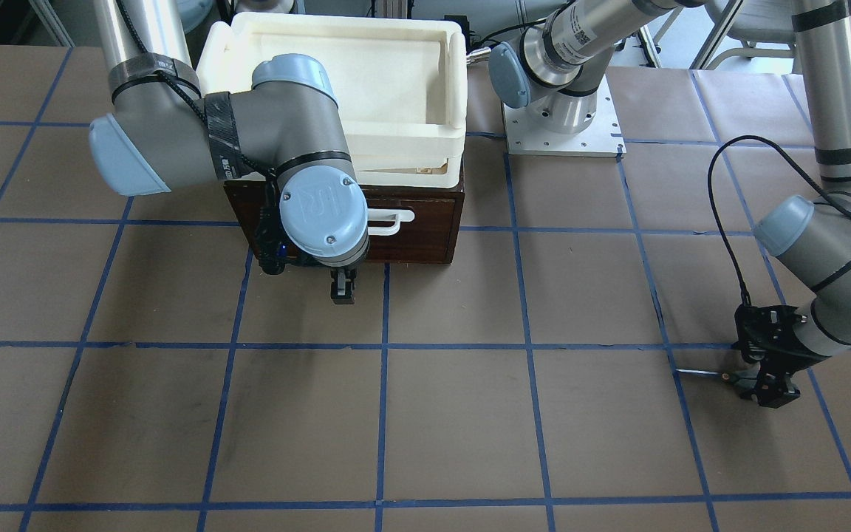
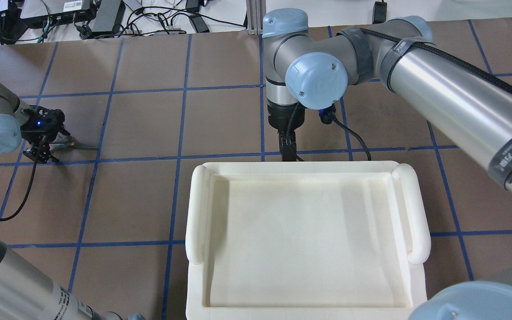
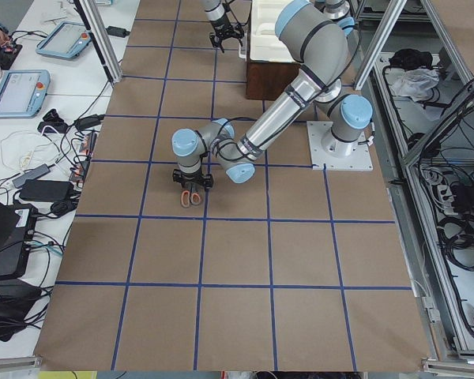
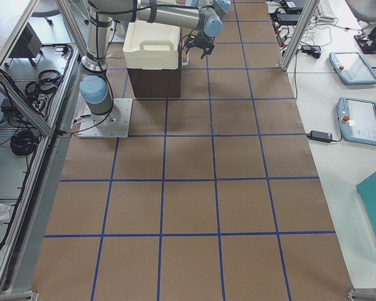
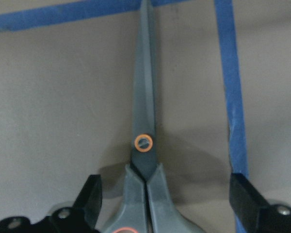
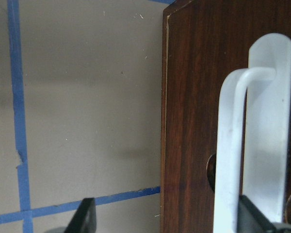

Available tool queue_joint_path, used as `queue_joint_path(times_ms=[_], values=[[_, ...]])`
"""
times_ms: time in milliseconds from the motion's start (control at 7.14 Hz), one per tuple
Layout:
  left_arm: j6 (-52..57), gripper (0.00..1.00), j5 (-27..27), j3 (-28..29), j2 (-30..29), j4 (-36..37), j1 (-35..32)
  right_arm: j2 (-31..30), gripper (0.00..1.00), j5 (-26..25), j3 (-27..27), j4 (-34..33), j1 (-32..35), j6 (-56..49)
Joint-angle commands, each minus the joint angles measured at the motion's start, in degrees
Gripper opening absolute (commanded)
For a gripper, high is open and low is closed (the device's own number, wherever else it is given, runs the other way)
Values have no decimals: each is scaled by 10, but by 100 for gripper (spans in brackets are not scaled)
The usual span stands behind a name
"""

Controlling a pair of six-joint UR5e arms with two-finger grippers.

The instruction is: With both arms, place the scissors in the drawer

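The scissors (image 1: pixel 702 372) lie flat on the brown table, blades shut, handles toward my left gripper (image 1: pixel 764 386). In the left wrist view the scissors (image 5: pixel 144 121) lie between the two open fingers (image 5: pixel 89 194), which flank the handles without gripping them. The dark brown drawer (image 1: pixel 425 229) is shut, with its white bar handle (image 1: pixel 392 220) on the front. My right gripper (image 1: pixel 343 288) is open and empty just in front of the drawer. In the right wrist view the white handle (image 6: pixel 230 145) lies between its spread fingers (image 6: pixel 87 216), at the right one.
A cream-white plastic tray (image 1: pixel 455 81) sits on top of the drawer's cabinet and hides it in the overhead view (image 2: pixel 196 213). The left arm's base plate (image 1: pixel 562 133) stands beside the cabinet. Blue tape lines grid the table.
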Motion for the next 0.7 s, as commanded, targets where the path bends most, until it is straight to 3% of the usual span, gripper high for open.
queue_joint_path(times_ms=[0, 140, 280, 560], values=[[0, 80, -1, 0, -1, 1, -2, 4, 100, 0, 0, 0, 2, 0], [2, 74, 0, 0, -1, 2, -3, 5, 100, 0, 1, 0, 2, -3], [2, 52, 1, 0, 0, 12, -3, 9, 100, -2, 3, -1, 2, -8], [3, 26, 1, 1, 0, 21, -3, 15, 100, 0, 10, -1, 2, -8]])
